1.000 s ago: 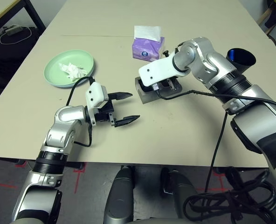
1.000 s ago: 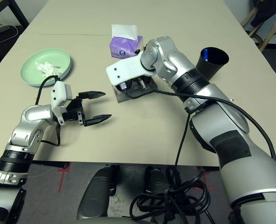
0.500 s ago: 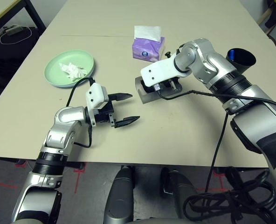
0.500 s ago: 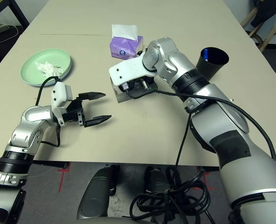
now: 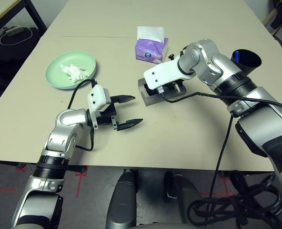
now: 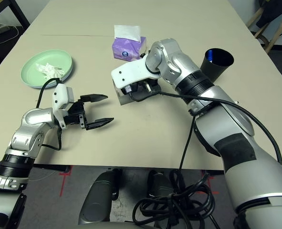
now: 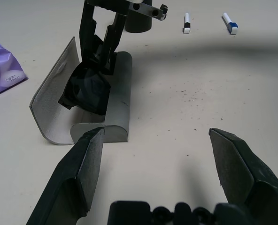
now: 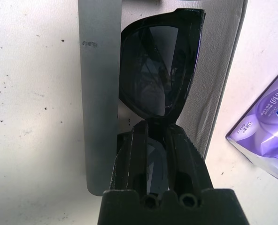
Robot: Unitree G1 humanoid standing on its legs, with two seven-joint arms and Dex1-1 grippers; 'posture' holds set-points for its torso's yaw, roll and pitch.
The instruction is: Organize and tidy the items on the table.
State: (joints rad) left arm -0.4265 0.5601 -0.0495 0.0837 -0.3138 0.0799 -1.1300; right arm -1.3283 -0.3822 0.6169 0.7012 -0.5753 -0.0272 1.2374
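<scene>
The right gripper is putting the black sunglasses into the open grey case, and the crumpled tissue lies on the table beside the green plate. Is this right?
Not quite: the crumpled tissue lies on the green plate, not beside it, as the left eye view shows. The right gripper does hold the black sunglasses in the open grey case.

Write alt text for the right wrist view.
The right claw, shut on black sunglasses, holds them in an open grey case lying on the beige table. A purple tissue box lies on the table beside the case.

No legible text on anything.
</scene>
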